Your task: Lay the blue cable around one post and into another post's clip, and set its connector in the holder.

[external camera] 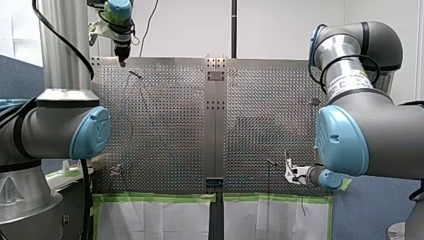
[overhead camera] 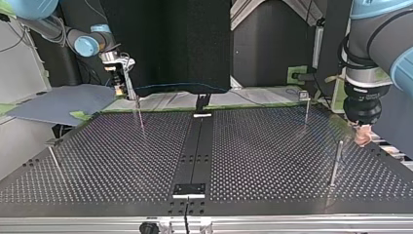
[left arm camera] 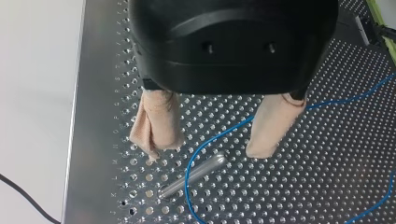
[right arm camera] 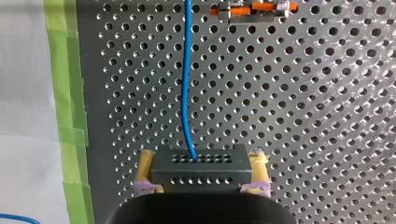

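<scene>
In the right wrist view my right gripper (right arm camera: 201, 159) has its yellow pads shut on a dark grey connector block (right arm camera: 198, 170). The blue cable (right arm camera: 186, 79) leaves the block and runs ahead past a post's orange clip (right arm camera: 254, 9). Seen in the left wrist view, my left gripper (left arm camera: 208, 147) hangs open, beige pads apart, above a metal post (left arm camera: 194, 175). There the blue cable (left arm camera: 219, 137) curves by that post, passing under the gap between the pads. At the top view's left, my right gripper (overhead camera: 126, 91) holds the connector above the table's far edge.
More thin posts stand on the perforated table: (overhead camera: 336, 163), (overhead camera: 307, 105), (overhead camera: 53, 156). A black holder bracket (overhead camera: 190, 189) sits on the centre strip at the top view's near edge. Green tape (right arm camera: 65, 93) lines the table edge beside my right gripper.
</scene>
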Controlling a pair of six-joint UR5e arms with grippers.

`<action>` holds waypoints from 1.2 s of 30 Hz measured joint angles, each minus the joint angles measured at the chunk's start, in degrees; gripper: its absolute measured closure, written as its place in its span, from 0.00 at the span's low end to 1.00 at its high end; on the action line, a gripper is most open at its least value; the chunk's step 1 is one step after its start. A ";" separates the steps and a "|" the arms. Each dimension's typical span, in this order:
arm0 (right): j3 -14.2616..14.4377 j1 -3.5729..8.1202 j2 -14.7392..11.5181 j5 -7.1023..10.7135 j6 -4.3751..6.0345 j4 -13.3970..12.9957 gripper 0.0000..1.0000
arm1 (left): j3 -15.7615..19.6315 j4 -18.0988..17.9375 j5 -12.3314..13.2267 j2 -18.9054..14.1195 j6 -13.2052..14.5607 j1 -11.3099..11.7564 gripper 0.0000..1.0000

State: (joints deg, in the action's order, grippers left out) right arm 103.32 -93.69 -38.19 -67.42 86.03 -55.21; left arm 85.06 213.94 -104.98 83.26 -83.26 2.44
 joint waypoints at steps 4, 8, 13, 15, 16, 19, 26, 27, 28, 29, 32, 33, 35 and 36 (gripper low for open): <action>0.00 0.00 0.00 0.00 -0.04 0.07 1.00 | 0.02 0.00 0.23 0.00 -0.18 -0.16 0.00; 0.00 -0.01 0.02 0.00 -0.02 0.13 1.00 | 0.65 -0.11 1.63 -0.32 -0.41 -0.63 0.00; 0.01 0.02 0.01 0.00 0.08 0.08 1.00 | 3.12 -2.18 4.44 -2.39 0.95 -1.47 0.00; 0.01 0.03 0.00 0.00 0.12 0.02 1.00 | 4.40 -3.40 5.75 -3.61 1.55 -2.18 0.00; 0.00 0.03 0.00 0.00 0.14 -0.02 1.00 | 4.98 -3.98 6.32 -4.17 1.52 -2.60 0.00; -0.01 0.02 -0.01 0.00 0.14 -0.07 1.00 | 6.81 -5.79 8.15 -5.58 0.60 -4.17 0.00; 0.00 0.03 -0.01 0.00 0.12 -0.07 1.00 | 10.79 -9.73 11.39 -3.51 -3.05 -8.04 0.00; 0.00 0.04 -0.01 0.00 0.11 -0.06 1.00 | 11.41 -10.37 11.26 -2.91 -3.67 -8.69 0.00; 0.00 0.07 -0.01 0.00 0.09 -0.04 1.00 | 11.89 -10.87 11.02 -2.46 -4.15 -9.17 0.00; 0.00 0.10 -0.01 0.00 0.08 -0.01 1.00 | 12.40 -11.36 10.69 -1.97 -4.65 -9.66 0.00; 0.00 0.18 0.00 0.00 0.05 0.06 1.00 | 14.02 -12.99 9.33 -0.37 -6.27 -11.28 0.00; 0.00 0.20 0.00 0.00 0.04 0.07 1.00 | 14.68 -13.63 8.69 0.30 -6.94 -11.95 0.00; 0.00 0.25 0.02 0.01 0.01 0.14 1.00 | 15.63 -14.62 7.77 1.26 -7.89 -12.90 0.00; 0.01 0.27 0.03 0.00 -0.01 0.18 1.00 | 16.24 -15.19 7.18 1.85 -8.49 -13.50 0.00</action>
State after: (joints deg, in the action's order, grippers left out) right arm 103.33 -93.42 -38.16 -67.42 86.02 -55.04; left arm 101.30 198.75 -97.81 85.11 -91.75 -11.05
